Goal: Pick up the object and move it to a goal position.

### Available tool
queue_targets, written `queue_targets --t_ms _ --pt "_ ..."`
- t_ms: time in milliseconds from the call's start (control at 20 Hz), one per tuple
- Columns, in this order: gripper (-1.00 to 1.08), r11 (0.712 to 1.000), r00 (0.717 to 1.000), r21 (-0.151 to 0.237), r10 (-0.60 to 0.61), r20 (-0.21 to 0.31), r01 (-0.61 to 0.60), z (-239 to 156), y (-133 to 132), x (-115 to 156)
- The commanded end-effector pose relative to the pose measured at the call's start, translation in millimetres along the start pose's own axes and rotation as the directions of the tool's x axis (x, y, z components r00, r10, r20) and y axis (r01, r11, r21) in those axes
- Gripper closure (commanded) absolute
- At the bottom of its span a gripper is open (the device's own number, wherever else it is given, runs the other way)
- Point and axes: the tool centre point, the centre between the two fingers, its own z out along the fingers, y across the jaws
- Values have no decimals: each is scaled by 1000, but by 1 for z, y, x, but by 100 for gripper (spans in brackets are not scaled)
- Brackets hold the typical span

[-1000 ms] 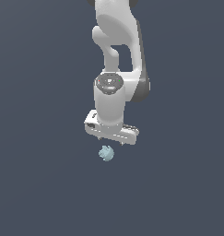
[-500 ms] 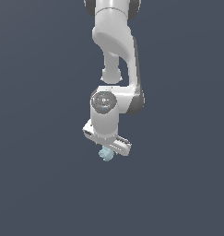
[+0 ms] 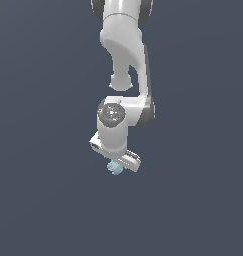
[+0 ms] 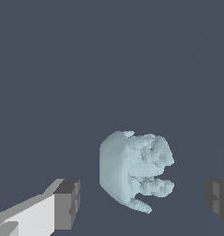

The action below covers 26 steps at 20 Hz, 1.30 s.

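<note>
The object is a small pale blue-green knobbly lump lying on the dark grey floor. In the wrist view it sits between my two grey fingertips, with a gap on each side, so nothing grips it. In the exterior view most of the object shows below the white hand, and my gripper hangs right over it. The jaws stand open around the lump.
The white arm comes down from the upper edge of the exterior view. All around lies the plain dark grey floor, with no other things in sight.
The arm has come lower over the last second. The hand now covers only the upper edge of the lump, which earlier showed whole just below the fingers.
</note>
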Motion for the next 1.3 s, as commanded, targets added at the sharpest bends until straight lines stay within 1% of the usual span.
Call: queue_targets --t_ms 0,350,650,700,1250 --pt "-92 1000 1000 -1 1 1 -1 7 0 0" --pt "-92 1000 1000 -1 4 1 -4 42 1 -1" --pt "-92 1000 1000 -1 5 1 -5 48 0 0" --pt "108 1000 1000 -1 5 1 -5 48 0 0" --pt "108 1000 1000 -1 5 1 -5 48 0 0"
